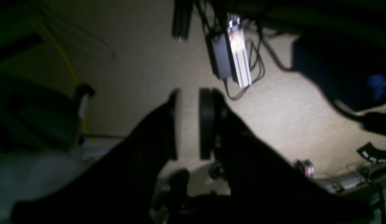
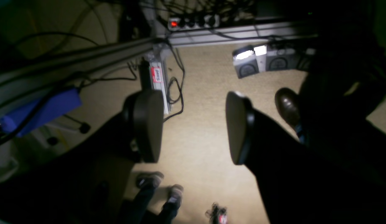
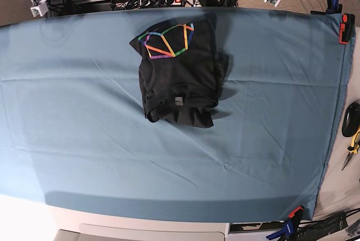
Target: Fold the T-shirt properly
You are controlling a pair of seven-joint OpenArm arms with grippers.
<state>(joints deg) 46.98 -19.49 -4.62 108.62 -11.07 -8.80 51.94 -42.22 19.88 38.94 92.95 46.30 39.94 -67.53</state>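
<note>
Folding looks finished or very nearly so: the T-shirt [image 3: 179, 76] lies as a compact dark bundle on the blue cloth of the tabletop [image 3: 67, 140], toward the far side and a little left of centre. Its rainbow line print [image 3: 167, 40] faces up at the far end, and a small grey tag [image 3: 179, 101] shows near the near edge. The near hem is a little uneven, with a lower layer poking out to the right, so my judgement is that the only step left would be squaring that edge, or simply leaving the bundle alone. That would call for bringing an arm back over the tabletop and coming down onto the near-right corner of the fabric.

Both arms appear only at the far edge of the base view, off the cloth. Both wrist cameras look down on beige floor, cables and a power strip [image 2: 193, 21], not on the cloth. The left gripper [image 1: 188, 124] has its fingers [image 1: 206, 124] a narrow gap apart with nothing between them. The right gripper [image 2: 194, 126] has its fingers [image 2: 238, 127] spread wide, also empty. The T-shirt is therefore well apart from both sets of fingers and touched by neither, and it shows in neither wrist view.
</note>
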